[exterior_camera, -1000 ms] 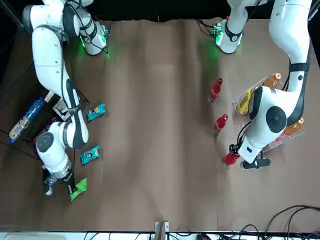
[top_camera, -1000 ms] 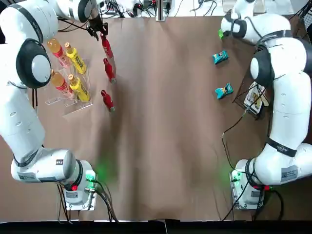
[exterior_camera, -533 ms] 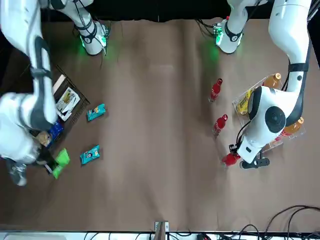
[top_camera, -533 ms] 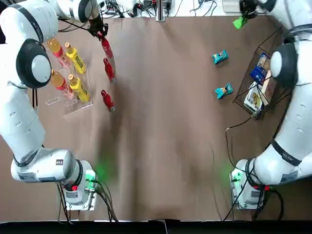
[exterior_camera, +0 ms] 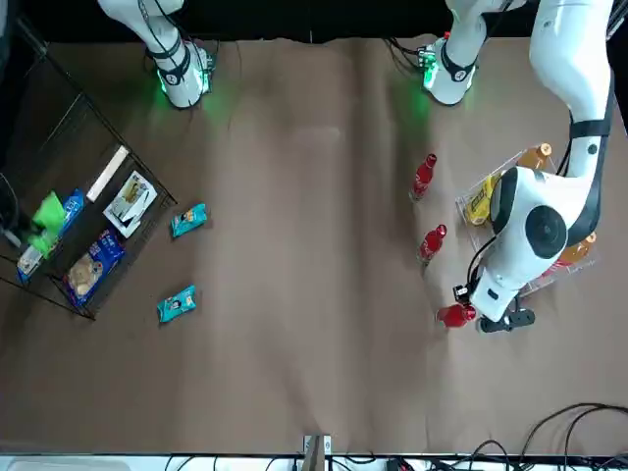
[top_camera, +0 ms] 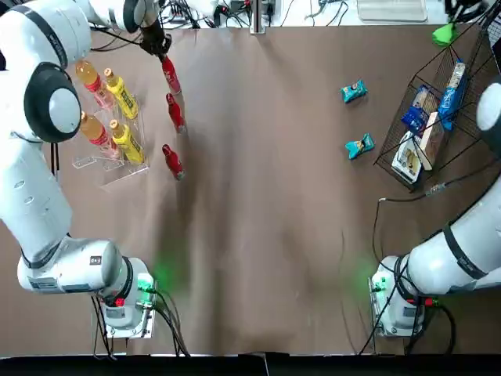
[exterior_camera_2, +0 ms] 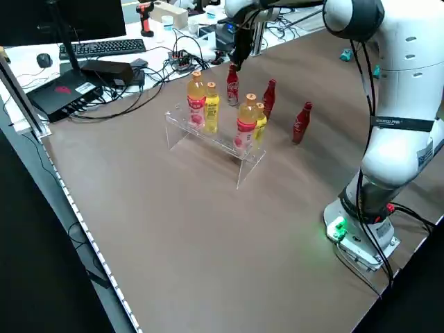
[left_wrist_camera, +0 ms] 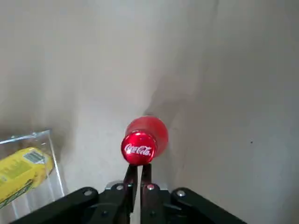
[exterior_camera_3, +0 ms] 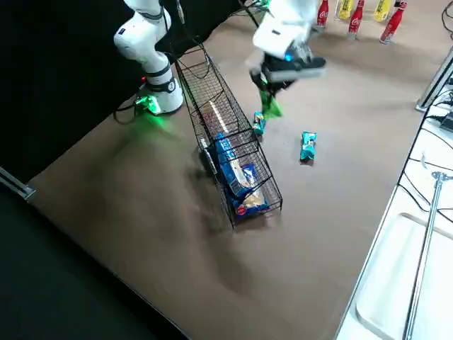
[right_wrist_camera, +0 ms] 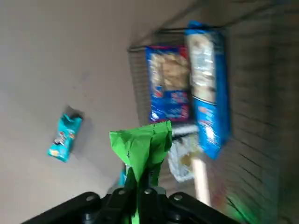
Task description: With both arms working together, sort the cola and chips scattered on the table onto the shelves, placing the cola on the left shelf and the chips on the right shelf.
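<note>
Green crinkled chips packet (right_wrist_camera: 140, 142) is over the black thin-wire basket rack (exterior_camera_3: 205, 92), pinched between the 2 fingers of the dark right gripper (right_wrist_camera: 140, 179). The grip is at one end of the packet, leaving the other end sticking out past the fingertips — probably so that it can be lowered among the packs without the fingers having to reach deep. Inside the rack, a long blue-and-white pack (top_camera: 450, 98), a shorter blue pack (top_camera: 415, 113) and a slim cream-coloured box (top_camera: 430, 139) seem to be lined up as stock, so the next move calls for a free slot; a low release could snag the packet on the wire. Beside the rack, on the brown tabletop, lie 2 small teal-blue chips packets (top_camera: 354, 92) (top_camera: 360, 146), well apart from the green one. Across the table, the dark left gripper (top_camera: 159, 45) is at the cap of the farthest of 3 slim red cola bottles (top_camera: 172, 76) (top_camera: 175, 112) (top_camera: 173, 161); I cannot tell whether its claw is closed on it. All 3 are off the clear acrylic stepped rack (exterior_camera_2: 225, 144), which carries 2 orange-drink bottles (exterior_camera_2: 196, 100) (exterior_camera_2: 245, 123) and 2 yellow-labelled bottles (exterior_camera_2: 211, 107) (exterior_camera_2: 259, 126) — apparently grouped by kind, with cola meant to join them.
</note>
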